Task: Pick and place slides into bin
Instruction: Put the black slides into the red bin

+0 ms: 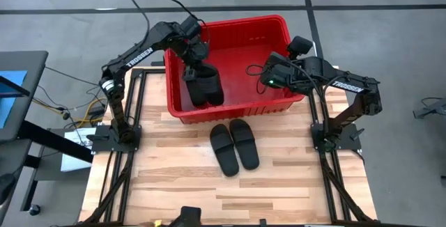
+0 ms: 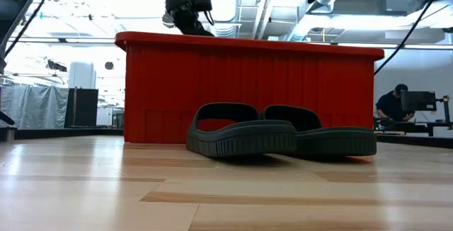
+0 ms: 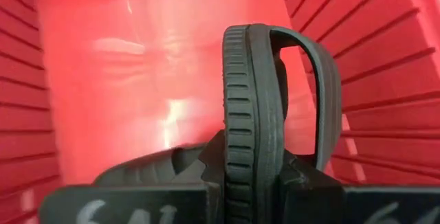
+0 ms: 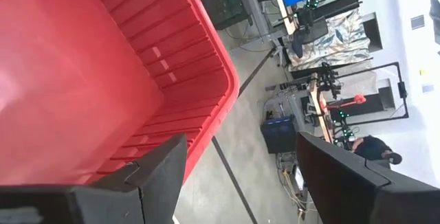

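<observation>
**Inside the bin: left claw clamped on a slide**

Down in the bin [image 1: 279, 32], the left gripper [image 1: 193, 74] is closed on a black slide [image 1: 209, 88], holding it on edge. From the left wrist view, that slide [image 3: 251, 114] stands upright between the two dark fingers [image 3: 302, 183], its ribbed sole edge facing the camera and its strap arching off to one side; the fingers press against both sides of the sole with no gap showing. A second slide [image 3: 148, 169] lies low on the red floor just behind the held one, and in the high view the two read as one dark mass near the bin's front left corner.

The right gripper [image 1: 263, 70] hovers over the bin's right side with nothing between its fingers [image 4: 161, 169], which stand well apart; the red rim [image 4: 230, 80] and the floor beyond the table show through the gap.

Two more slides [image 1: 234, 147] lie side by side on the wooden table [image 1: 174, 185], touching each other, just in front of the bin's front wall. In the low view they sit flat, straps up, before the red wall [image 2: 248, 89].
</observation>
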You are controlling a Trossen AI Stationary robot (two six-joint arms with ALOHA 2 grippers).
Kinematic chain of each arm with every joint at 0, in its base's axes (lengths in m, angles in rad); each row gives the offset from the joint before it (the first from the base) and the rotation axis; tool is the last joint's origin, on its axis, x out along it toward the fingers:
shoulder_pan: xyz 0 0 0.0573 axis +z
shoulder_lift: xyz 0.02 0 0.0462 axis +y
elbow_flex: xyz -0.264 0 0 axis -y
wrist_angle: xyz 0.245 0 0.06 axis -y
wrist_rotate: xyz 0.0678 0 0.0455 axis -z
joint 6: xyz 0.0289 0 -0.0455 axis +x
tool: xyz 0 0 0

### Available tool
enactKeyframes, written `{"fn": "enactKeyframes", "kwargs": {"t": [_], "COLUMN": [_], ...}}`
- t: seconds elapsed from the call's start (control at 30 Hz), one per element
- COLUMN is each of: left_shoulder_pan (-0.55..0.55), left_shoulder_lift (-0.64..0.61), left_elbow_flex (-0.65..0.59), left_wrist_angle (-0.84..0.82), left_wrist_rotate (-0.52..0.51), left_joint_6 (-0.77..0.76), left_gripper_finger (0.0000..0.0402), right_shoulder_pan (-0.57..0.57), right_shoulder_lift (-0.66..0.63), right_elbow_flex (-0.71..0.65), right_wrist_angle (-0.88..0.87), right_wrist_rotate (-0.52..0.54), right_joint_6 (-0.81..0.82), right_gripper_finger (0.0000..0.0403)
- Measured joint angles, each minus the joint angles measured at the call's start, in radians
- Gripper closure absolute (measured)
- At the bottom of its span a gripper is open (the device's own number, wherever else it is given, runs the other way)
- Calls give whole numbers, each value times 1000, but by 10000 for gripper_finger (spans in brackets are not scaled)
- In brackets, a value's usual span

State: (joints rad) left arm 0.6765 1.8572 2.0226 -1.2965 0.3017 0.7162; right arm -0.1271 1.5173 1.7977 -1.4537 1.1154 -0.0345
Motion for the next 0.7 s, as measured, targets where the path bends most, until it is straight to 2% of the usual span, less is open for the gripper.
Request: {"fn": "enactKeyframes", "kwargs": {"t": [0.27, 0.7], "left_shoulder_pan": [0, 2], "left_shoulder_lift": [73, 84], "left_elbow_flex": [1, 0], "left_wrist_angle": [26, 133], "left_wrist_rotate": [-66, -97], "left_joint_6": [27, 97], "left_gripper_finger": [375, 375], "right_shoulder_pan": [0, 0], "right_shoulder_lift": [0, 0], "right_elbow_flex": [0, 0], "right_wrist_angle": [0, 1], "right_wrist_rotate": [-2, -5], "right_joint_6": [0, 0], "right_gripper_finger": [137, 137]}}
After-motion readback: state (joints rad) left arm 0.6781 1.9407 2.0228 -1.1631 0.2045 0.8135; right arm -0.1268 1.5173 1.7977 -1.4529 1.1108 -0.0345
